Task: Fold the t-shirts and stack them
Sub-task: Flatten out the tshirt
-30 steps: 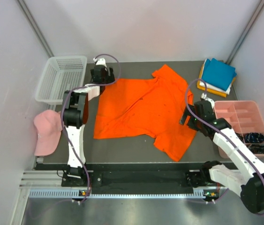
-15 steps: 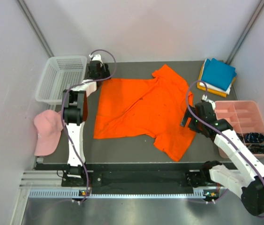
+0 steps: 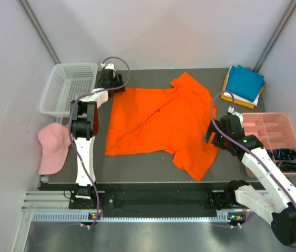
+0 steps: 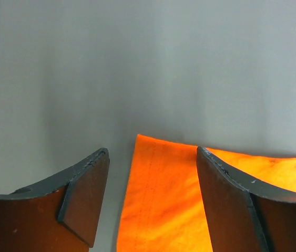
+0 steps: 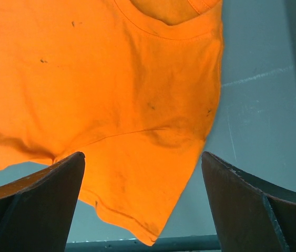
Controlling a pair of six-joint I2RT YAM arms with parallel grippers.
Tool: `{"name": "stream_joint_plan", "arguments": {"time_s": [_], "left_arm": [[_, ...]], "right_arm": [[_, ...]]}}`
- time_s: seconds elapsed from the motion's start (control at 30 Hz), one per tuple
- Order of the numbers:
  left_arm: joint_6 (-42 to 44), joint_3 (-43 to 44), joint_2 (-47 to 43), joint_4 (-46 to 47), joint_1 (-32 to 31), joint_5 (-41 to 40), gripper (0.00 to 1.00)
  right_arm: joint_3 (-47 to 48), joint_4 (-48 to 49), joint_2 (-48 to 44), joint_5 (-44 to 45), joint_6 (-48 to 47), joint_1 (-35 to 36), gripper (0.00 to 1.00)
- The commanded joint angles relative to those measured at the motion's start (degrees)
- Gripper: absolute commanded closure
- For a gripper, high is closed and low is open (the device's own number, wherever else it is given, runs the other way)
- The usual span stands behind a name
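The bright orange t-shirt (image 3: 158,123) lies spread flat on the dark table, one sleeve toward the back and one toward the front right. My left gripper (image 3: 116,87) is at the shirt's far left corner. In the left wrist view its jaws (image 4: 153,157) stand open astride that corner of the orange fabric (image 4: 163,205) without pinching it. My right gripper (image 3: 210,137) hovers by the front right sleeve, and its open jaws (image 5: 142,157) frame the sleeve's hem (image 5: 137,210). A folded stack with a teal blue t-shirt (image 3: 245,81) on top sits at the back right, over white and yellow layers.
A white mesh basket (image 3: 69,89) stands at the back left. A pale pink cap (image 3: 52,147) lies on the table's left edge. A pink divided tray (image 3: 274,128) with dark small items (image 3: 284,156) sits at the right. Grey walls enclose the table.
My left gripper moved back and left to the shirt's far left corner, and its jaws narrowed somewhat. The right gripper shifted only slightly by the sleeve.
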Motion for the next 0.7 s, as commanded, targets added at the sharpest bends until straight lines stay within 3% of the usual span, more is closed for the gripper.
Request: {"name": "stream_joint_plan", "arguments": {"time_s": [0.0, 0.53, 0.67], "left_arm": [[-0.1, 5.2, 1.2, -5.0, 0.2, 0.8, 0.30], [1.5, 13.6, 5.2, -16.0, 0.2, -1.2, 0.39], [1.4, 14.3, 5.6, -17.6, 0.1, -1.3, 0.51]], "right_arm": [[2.3, -0.8, -2.2, 0.7, 0.2, 0.6, 0.08], [2.6, -2.3, -4.2, 0.7, 0.8, 0.6, 0.07], [2.5, -2.7, -4.8, 0.9, 0.8, 0.6, 0.07]]}}
